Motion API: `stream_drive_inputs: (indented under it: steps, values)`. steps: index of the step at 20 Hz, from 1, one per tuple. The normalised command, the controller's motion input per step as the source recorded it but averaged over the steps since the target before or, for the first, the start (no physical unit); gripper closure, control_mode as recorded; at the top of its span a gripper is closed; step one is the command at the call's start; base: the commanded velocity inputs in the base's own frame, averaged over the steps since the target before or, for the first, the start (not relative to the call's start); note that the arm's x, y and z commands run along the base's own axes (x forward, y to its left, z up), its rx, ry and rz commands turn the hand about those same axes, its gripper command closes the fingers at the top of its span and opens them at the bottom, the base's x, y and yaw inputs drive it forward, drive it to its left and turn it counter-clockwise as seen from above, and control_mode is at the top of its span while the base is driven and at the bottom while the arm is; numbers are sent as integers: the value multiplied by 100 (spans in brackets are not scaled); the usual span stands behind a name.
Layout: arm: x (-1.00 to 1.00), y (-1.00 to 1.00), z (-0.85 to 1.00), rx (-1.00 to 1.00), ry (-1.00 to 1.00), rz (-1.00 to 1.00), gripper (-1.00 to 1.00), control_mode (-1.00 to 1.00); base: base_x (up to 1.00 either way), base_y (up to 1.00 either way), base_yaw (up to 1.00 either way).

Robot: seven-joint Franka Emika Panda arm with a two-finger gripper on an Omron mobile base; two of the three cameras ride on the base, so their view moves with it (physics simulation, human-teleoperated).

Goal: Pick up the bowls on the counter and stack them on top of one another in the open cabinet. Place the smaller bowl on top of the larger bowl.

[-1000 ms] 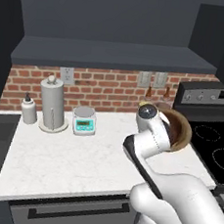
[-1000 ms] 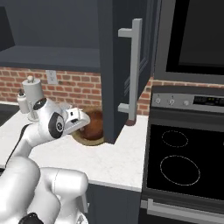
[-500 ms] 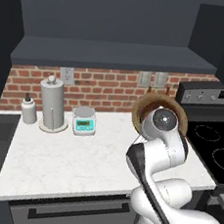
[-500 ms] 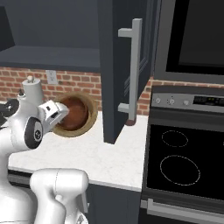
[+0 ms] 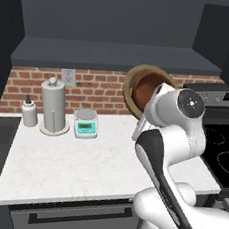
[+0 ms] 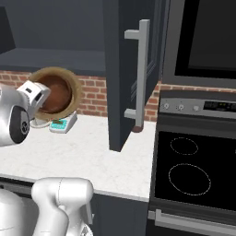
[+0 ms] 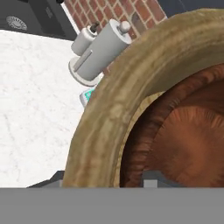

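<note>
Held thing: wide light tan wooden bowl w/ thick rim & a smaller brown bowl nested inside, up in the air above the white marble-like counter, just under the dark grey open cabinet's shelf floor.
Grip: two-finger gripper clamped on the bowl's rim; one finger sat inside the bowl, per hand view.
Orientation: bowl tipped on edge, mouth facing sideways toward the arm, not up. Round, so no real long axis; rim plane stood near vertical.
Handling (judged): stiff wood, not fragile, prob. light-to-moderate; thick rim gave a good pinch point, but a rim hold lets it swing.
Next need (judged): level the bowl before setting it on the shelf.
Nearby: grey paper-towel holder, small white bottle, teal-faced kitchen scale along the brick wall.
Small dark bowl: nested inside the tan one.
</note>
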Motion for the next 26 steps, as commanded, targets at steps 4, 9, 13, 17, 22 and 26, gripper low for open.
stream_drive_inputs:
  steps: [4, 9, 13, 17, 22, 26]
  values:
    - [30, 20, 100, 0, -10, 14, 100, -100, 0, 0, 0]
    - [96, 9, 88, -4, 0, 2, 100, -100, 0, 0, 0]
    - [100, 17, 14, -18, 0, 0, 100, -100, 0, 0, 0]
    - [100, 16, -28, -21, 2, 0, 100, -100, 0, 0, 0]
    - [100, 4, -9, -11, 0, 0, 100, -100, 0, 0, 0]
    - [100, 0, 29, 0, 0, 0, 100, -100, 0, 0, 0]
